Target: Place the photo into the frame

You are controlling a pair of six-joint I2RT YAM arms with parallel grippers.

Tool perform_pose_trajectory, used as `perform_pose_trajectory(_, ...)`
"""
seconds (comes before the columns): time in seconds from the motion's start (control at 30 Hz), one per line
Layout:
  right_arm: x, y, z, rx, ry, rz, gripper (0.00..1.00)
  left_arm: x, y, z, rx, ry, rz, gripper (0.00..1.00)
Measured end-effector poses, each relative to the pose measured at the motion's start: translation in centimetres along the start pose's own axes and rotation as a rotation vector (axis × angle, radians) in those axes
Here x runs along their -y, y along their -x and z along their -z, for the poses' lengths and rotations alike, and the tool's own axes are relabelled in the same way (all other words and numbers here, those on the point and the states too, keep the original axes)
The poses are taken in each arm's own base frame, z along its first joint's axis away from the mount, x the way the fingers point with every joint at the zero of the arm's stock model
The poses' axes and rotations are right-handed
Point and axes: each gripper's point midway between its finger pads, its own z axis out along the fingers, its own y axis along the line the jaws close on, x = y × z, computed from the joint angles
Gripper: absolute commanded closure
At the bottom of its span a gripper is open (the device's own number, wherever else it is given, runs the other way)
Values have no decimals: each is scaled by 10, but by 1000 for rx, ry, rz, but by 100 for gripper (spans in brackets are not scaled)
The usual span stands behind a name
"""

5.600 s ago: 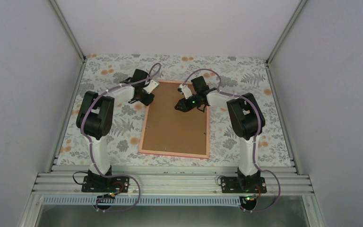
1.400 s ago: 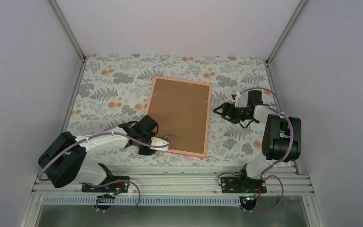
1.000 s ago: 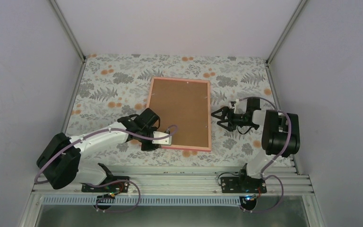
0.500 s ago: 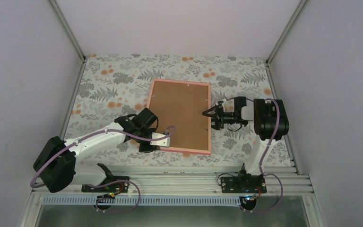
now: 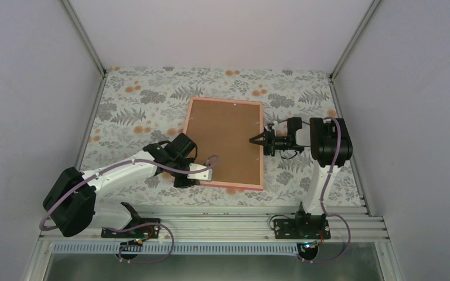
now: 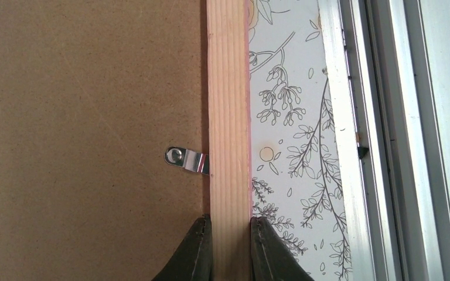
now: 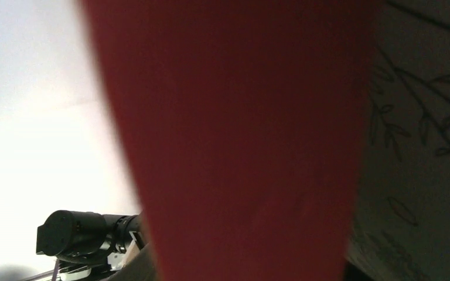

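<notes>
Overhead view: the frame [image 5: 261, 170] lies flat and back-up on the floral desk [image 5: 140, 99]. Its brown backing board [image 5: 222, 140] faces the camera, and the pink border shows around it. No print is visible in any view.

The left gripper [image 5: 196, 178] sits at the frame's near-left corner. The right gripper [image 5: 256, 140] meets the middle of the frame's right edge, with its arm reaching in level from the right.

Left wrist view: the left gripper [image 6: 229, 225] straddles the pale wooden bar of the frame. Its dark fingers [image 6: 199, 246] are pressed against both sides of the bar, one on the board side and one on the desk side. A small metal clip [image 6: 187, 158] reaches from the bar onto the board. Right of the bar are the floral desk [image 6: 293, 146] and an aluminium rail [image 6: 387, 117].

Right wrist view: the frame's edge [image 7: 240, 146] fills the middle as a blurred red band, very close to the lens. Whether the right fingers are apart or together cannot be told.
</notes>
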Motion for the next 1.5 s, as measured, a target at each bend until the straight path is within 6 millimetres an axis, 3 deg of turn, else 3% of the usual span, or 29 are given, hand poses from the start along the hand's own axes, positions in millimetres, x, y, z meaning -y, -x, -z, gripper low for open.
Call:
perform_pose_trajectory(0.2, -7, 5, 2, 31, -34, 56, 93, -5, 1, 2, -2, 27, 5, 84)
perform_pose_trajectory(0.33, -36, 6, 9, 63, -65, 111, 96, -17, 3, 13, 4, 80, 35, 58)
perform_pose_trajectory(0.5, -68, 14, 19, 138, -156, 217, 96, -65, 28, 60, 105, 236, 108, 30)
perform_pose_trajectory(0.77, -137, 20, 42, 215, -241, 464, 96, -116, 56, 131, 235, 399, 205, 1)
perform_pose_trajectory(0.93, -181, 29, 59, 261, -324, 661, 96, -138, 48, 164, 274, 476, 323, 0)
perform_pose_trajectory(1.17, -249, 31, 88, 360, -507, 1004, 96, -174, 11, 224, 356, 624, 582, 0)
perform_pose_trajectory(1.33, -286, 31, 110, 436, -678, 1207, 97, -180, -4, 235, 375, 652, 681, 0)
perform_pose_trajectory(1.5, -302, 36, 118, 459, -856, 1358, 97, -188, -15, 246, 384, 693, 755, 0)
